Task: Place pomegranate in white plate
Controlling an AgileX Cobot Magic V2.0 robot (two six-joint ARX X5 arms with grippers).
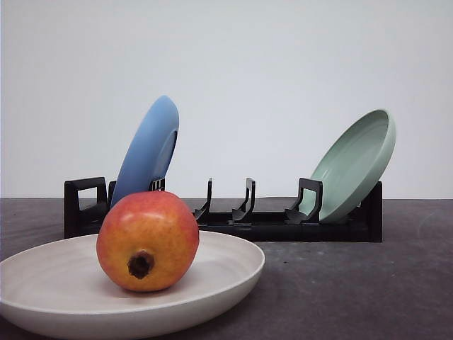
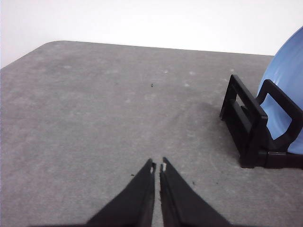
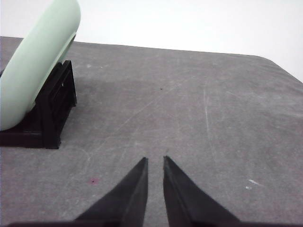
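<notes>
Both hands I see nearly closed, left hand (image 2: 157,166), right hand (image 3: 155,160), over bare tabletop (image 2: 94,118), pomegranate (image 1: 147,241) in white plate (image 1: 233,273), calyx toward 6 o'clock.

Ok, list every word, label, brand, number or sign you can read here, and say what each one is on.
None: no readable text in any view.
The pomegranate, white plate, blue plate, pale green plate and black rack are all unmarked.
The left gripper and right gripper carry no lettering; neither does the table.
</notes>
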